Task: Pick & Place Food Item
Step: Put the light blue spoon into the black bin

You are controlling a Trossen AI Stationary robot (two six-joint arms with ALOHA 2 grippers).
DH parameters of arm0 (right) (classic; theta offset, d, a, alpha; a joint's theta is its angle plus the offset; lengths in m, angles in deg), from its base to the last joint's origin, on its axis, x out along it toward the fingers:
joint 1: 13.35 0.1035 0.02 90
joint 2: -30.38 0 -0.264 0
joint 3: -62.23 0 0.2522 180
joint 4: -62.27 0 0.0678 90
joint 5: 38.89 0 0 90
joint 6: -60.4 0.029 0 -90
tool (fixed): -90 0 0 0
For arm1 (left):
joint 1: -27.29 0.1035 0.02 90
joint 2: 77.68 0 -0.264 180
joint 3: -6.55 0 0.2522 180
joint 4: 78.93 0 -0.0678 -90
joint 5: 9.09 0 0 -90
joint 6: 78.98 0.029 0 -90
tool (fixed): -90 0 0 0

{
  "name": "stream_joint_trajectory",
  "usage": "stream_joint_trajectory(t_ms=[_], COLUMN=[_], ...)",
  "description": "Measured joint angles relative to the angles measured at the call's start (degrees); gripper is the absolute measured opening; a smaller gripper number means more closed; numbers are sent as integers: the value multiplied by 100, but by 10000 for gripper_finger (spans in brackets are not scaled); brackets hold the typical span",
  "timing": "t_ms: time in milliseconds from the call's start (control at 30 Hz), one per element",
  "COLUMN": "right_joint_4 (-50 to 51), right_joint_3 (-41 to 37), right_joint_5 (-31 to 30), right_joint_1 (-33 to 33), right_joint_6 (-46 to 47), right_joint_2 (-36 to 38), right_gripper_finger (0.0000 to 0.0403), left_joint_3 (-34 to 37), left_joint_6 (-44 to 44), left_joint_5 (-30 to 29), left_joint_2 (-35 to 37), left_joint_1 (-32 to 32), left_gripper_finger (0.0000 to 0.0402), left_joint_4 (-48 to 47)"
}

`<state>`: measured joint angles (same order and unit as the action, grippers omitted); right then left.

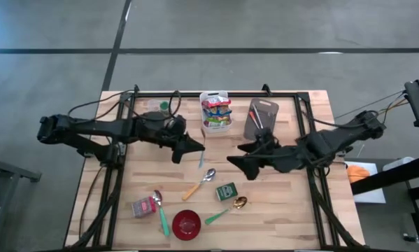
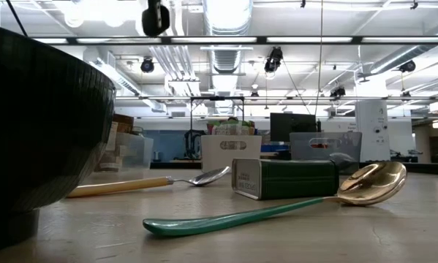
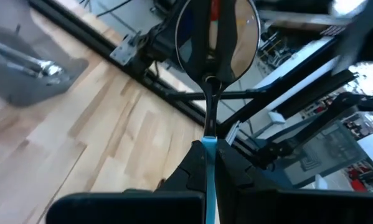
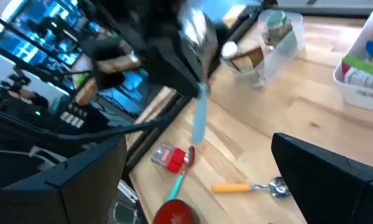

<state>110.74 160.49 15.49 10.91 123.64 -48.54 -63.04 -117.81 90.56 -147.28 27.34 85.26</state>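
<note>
**Left tool holds blue-handled spoon; food items not yet taken up**

Left tool (image 1: 195,147): closed on a blue-handled spoon (image 3: 208,93). In the left wrist view the handle is pinched between the fingers, and the bowl stands out beyond them. The tool is above the table (image 1: 314,210), just in front of the white bin.

Right tool (image 1: 240,155): fully open, holding nothing, above the middle of the table, near the grey utensil tray (image 1: 260,117).

Task items: packaged food stands upright in a white bin (image 1: 216,112) at the rear centre. A small green tin (image 1: 226,191) and a red packet (image 1: 143,207) lie loose at the front, among a wooden-handled spoon (image 1: 198,183), two green-handled spoons (one gold, one silver) and a red bowl (image 1: 187,223).

Handling, as judged: the tin looks rigid and light, with smooth, possibly slippery sides; grip across its narrow flat faces. The packets look soft and crushable; take them lightly at mid-body. Which item is meant cannot be determined.
</note>
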Motion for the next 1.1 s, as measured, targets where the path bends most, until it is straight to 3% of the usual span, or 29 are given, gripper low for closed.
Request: stream_joint_trajectory(t_ms=[367, 800, 933, 1100], right_joint_4=[-1460, -1537, -1616, -1612], right_joint_3=[-394, 108, 190, 176], right_joint_5=[992, 1385, 1579, 1648], right_joint_1=[-625, -1094, -1191, -1274], right_joint_6=[-522, -1035, -1095, -1147], right_joint_2=[-485, -1076, -1097, -1120], right_gripper_finger=[398, 392, 355, 258], left_joint_3=[-400, -394, -394, -398], left_joint_6=[116, 48, 48, 28], left_joint_5=[22, 187, 202, 326], left_joint_2=[-2, -31, -31, -46], left_joint_1=[37, 37, 37, 42], left_gripper_finger=[0, 0, 0, 0], left_joint_4=[126, 398, 431, 582])
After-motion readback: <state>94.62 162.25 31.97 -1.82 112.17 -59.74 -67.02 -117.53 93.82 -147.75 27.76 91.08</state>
